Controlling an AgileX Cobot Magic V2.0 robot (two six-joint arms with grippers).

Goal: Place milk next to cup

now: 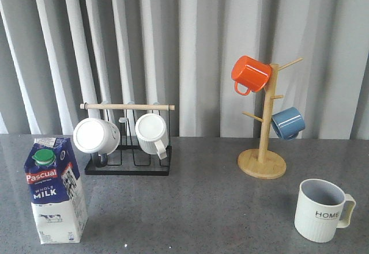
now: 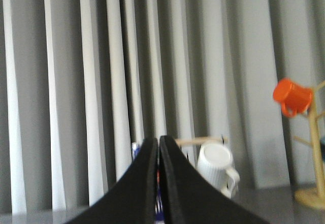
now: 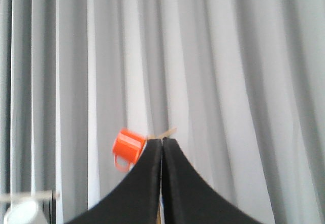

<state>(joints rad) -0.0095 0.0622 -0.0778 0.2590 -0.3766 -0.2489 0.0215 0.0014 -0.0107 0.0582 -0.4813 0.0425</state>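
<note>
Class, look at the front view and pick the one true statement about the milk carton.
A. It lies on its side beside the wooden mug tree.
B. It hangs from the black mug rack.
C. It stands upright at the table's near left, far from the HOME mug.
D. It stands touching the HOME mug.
C: the milk carton stands upright at the near left of the table, while the HOME mug sits at the near right, well apart from it.

A black wire rack (image 1: pixel 128 165) with a wooden bar holds two white mugs (image 1: pixel 95 135) on their sides. To its right, a wooden mug tree (image 1: pixel 263 163) carries an orange mug (image 1: pixel 250 74) above a blue mug (image 1: pixel 287 122). Grey curtains (image 1: pixel 202 35) hang behind the grey table (image 1: pixel 190 208).
</note>
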